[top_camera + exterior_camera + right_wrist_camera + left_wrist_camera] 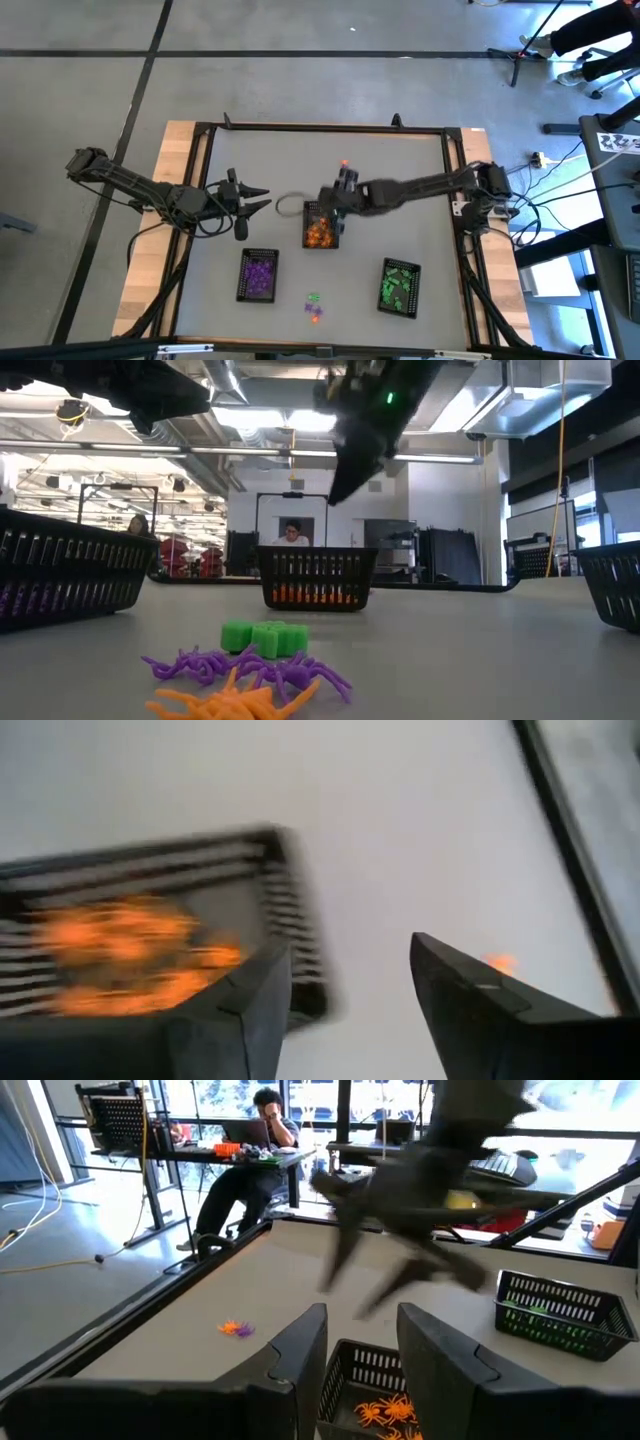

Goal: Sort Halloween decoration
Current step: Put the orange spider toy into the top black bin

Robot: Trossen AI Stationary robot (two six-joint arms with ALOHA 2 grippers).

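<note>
3 trays (259,275) hold sorted trinkets (319,234), with loose trinkets (314,307) between the 2 front trays.

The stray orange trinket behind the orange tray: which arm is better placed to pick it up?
Probably the right. Its open gripper hovers at the black mesh tray of orange trinkets, near the small orange trinket beyond it. The left gripper, also open, waits farther off.

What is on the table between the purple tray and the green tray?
In the high view, a small pile of trinkets in green, purple and orange lies loose on the table, between the purple tray and the green tray, slightly nearer the front edge.
</note>
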